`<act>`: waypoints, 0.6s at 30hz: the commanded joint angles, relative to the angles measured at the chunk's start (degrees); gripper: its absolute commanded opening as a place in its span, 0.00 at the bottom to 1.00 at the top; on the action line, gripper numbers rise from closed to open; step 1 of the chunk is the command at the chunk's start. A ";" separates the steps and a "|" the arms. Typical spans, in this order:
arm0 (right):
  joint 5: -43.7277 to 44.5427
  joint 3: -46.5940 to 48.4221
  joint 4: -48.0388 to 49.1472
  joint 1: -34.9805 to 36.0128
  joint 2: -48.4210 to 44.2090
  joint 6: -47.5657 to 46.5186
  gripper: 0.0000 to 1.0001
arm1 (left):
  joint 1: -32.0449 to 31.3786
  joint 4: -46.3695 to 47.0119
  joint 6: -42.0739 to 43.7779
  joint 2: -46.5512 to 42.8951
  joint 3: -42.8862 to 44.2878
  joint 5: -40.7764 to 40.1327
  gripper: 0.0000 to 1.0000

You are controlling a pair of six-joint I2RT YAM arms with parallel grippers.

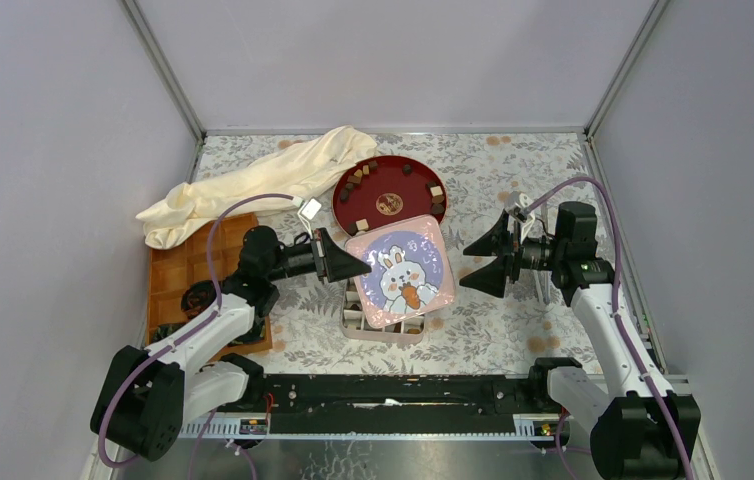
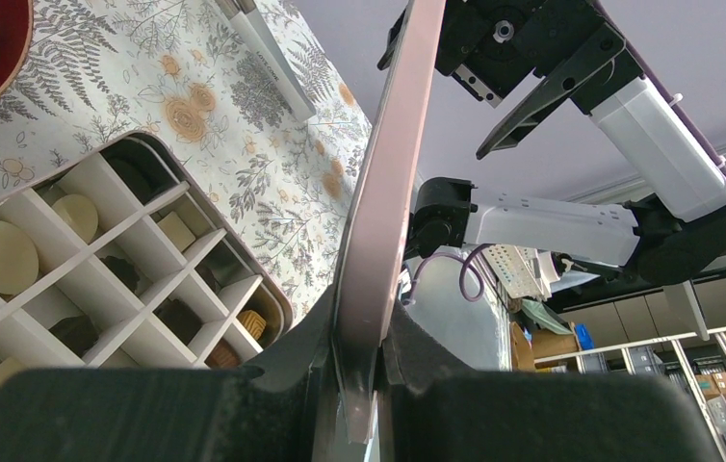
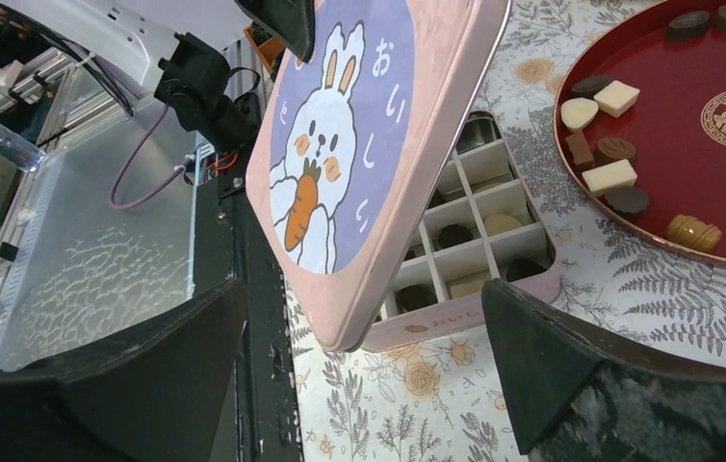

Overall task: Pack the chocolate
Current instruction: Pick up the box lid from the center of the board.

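Top external: left gripper [image 1: 355, 266] clamps the lid [image 1: 401, 272] by its edge, tilted over the box [image 1: 383, 326] — apparently to close it — while right gripper [image 1: 468, 268] gapes wide, empty.

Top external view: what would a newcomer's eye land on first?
First, the pink square tin lid with a white bunny and carrot, mid-table: the left claw pinches its left edge and holds it tilted over the pink box with white dividers. Just behind it, the round dark red tray holds loose chocolate pieces. The right claw stands wide open beside the lid's right edge, touching nothing.
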 commanded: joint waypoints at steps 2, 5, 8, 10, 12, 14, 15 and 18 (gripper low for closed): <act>-0.58 -0.49 4.04 -0.29 -0.94 4.60 1.00 | 0.26 4.46 -0.84 -0.02 1.42 1.38 0.00; -0.38 -0.59 4.35 -0.29 -0.86 5.21 1.00 | 0.20 4.52 -0.83 -0.04 1.46 1.35 0.00; 0.09 -0.68 4.88 -0.29 -0.86 6.36 1.00 | 0.14 4.76 -1.01 -0.05 1.34 1.34 0.00; 0.56 -0.91 6.11 -0.29 -0.83 8.27 1.00 | 0.12 5.00 -1.16 -0.01 1.33 1.42 0.00; 1.66 -1.34 8.96 -0.29 -0.77 11.40 1.00 | 0.03 5.38 -1.42 0.09 1.37 1.43 0.00; 3.80 -2.27 14.12 -0.29 -0.77 17.17 1.00 | -0.13 5.82 -1.66 0.27 1.37 1.48 0.00; 5.48 -2.87 17.05 -0.29 -0.77 21.13 1.00 | -0.21 5.95 -1.75 0.38 1.47 1.44 0.00; 6.72 -3.79 21.37 -0.29 -0.36 27.08 1.00 | -0.40 6.56 -1.85 0.97 1.79 1.66 0.00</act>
